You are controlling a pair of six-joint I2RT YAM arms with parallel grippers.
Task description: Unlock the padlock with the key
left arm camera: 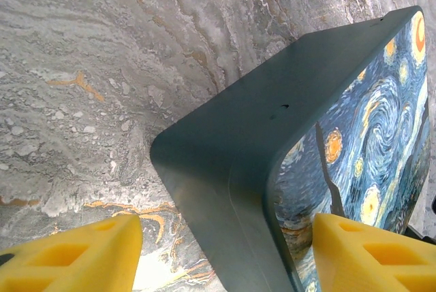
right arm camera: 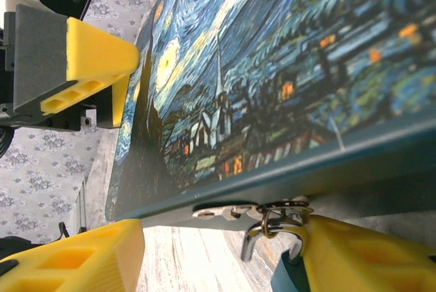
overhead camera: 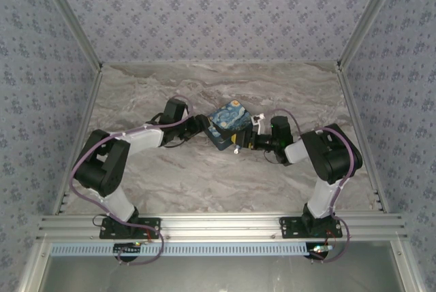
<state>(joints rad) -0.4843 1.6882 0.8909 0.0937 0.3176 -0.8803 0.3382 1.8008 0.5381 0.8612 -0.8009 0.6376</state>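
The starry-night print box (overhead camera: 228,123) lies mid-table between both arms. My left gripper (overhead camera: 202,127) is part shut, and its yellow fingers (left arm camera: 75,254) hold the box's dark teal corner (left arm camera: 231,169). My right gripper (right arm camera: 221,244) is part shut too, at the box's front edge. The tiny teal padlock (right arm camera: 286,280) hangs by its thin metal shackle (right arm camera: 269,232) from the box's hasp (right arm camera: 231,212), right against my right finger (right arm camera: 361,254). One leg of the shackle seems to end free of the body. The lock body is mostly hidden by that finger.
The marble tabletop (overhead camera: 204,176) is bounded by patterned walls at left, back and right, with an aluminium rail (overhead camera: 218,225) along the near edge. In the right wrist view, the left gripper's finger (right arm camera: 92,60) sits at the box's far side.
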